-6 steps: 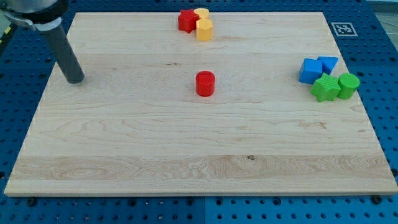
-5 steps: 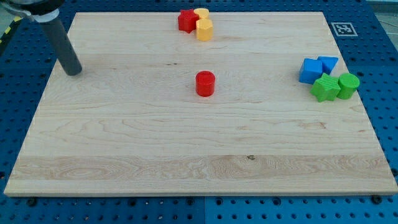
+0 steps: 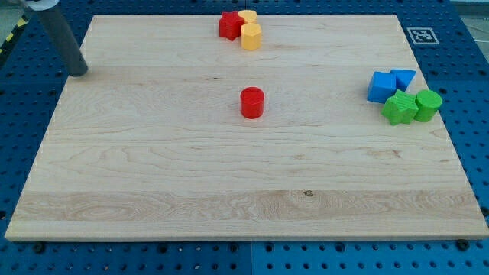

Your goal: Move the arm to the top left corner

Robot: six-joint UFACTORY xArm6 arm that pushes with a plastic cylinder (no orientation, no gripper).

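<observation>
My tip (image 3: 79, 70) is at the left edge of the wooden board (image 3: 153, 176), near its top left corner, far from all blocks. A red cylinder (image 3: 252, 102) stands near the middle. At the top edge a red star block (image 3: 228, 24) touches two yellow blocks (image 3: 250, 32). At the view's right, two blue blocks (image 3: 387, 83) sit next to a green star-like block (image 3: 399, 108) and a green cylinder (image 3: 428, 105).
The board lies on a blue perforated table (image 3: 474, 114). A black-and-white marker tag (image 3: 419, 35) sits beside the board's top right corner.
My tip has moved up and to the left, from inside the board to its left edge. No block has moved.
</observation>
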